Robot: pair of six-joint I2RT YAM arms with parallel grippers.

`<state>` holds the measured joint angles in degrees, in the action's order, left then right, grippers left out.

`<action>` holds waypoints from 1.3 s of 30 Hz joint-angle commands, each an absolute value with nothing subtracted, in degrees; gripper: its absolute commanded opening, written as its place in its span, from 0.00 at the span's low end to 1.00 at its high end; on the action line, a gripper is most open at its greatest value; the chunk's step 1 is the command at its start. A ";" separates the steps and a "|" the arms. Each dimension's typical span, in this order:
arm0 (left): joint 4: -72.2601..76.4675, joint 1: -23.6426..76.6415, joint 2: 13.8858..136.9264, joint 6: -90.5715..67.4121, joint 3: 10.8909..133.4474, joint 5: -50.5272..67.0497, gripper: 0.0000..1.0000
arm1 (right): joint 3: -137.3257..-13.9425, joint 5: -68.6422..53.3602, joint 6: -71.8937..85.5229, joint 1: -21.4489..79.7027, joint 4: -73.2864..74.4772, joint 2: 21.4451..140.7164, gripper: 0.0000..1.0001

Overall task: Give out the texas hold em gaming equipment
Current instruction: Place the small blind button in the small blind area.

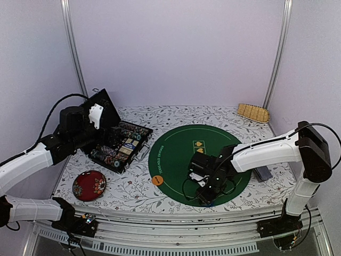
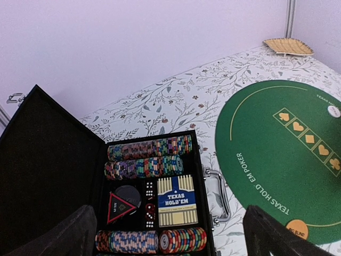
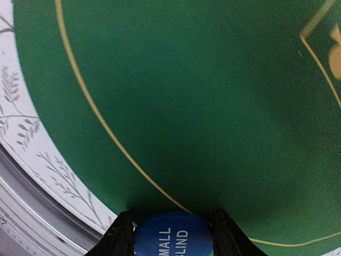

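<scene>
My right gripper point(image 3: 173, 244) is shut on a blue round marker disc point(image 3: 171, 228) lettered SMALL BLIND, low over the near edge of the green poker mat point(image 3: 202, 96) by its gold line. In the top view that gripper point(image 1: 205, 198) sits at the mat's front. An orange marker disc point(image 1: 156, 180) lies on the mat's left rim, and a white disc point(image 2: 334, 111) lies farther across it. My left gripper point(image 2: 168, 249) hangs open above the open black case point(image 2: 48, 170), which holds rows of striped chips point(image 2: 152, 148), a blue Texas Hold'em card box point(image 2: 177, 201) and dice.
A dark red floral dish point(image 1: 89, 185) sits at the front left of the floral tablecloth. A tan woven piece point(image 1: 252, 112) lies at the back right. A small grey object point(image 1: 262, 173) rests just right of the mat. The case's raised lid point(image 1: 104, 104) stands beside my left arm.
</scene>
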<state>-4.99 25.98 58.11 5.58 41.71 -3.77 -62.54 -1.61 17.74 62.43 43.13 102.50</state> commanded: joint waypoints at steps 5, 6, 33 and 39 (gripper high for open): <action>-4.10 26.15 58.35 5.83 41.22 -1.74 0.98 | -57.46 -0.27 25.64 57.90 46.56 100.66 0.30; -4.31 26.15 58.75 5.76 41.49 -0.57 0.98 | -57.55 -0.04 25.66 57.77 46.39 100.84 0.31; -24.34 52.66 101.20 0.91 62.38 1.56 0.91 | -56.01 3.82 19.45 49.35 38.60 90.79 0.99; -27.02 52.72 107.14 -0.27 65.80 1.33 0.76 | -54.11 3.45 18.46 49.32 37.17 91.50 0.99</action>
<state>-23.92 52.07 105.03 0.99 63.55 1.52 -55.20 3.90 19.86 49.43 39.46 90.74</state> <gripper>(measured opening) 0.796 0.991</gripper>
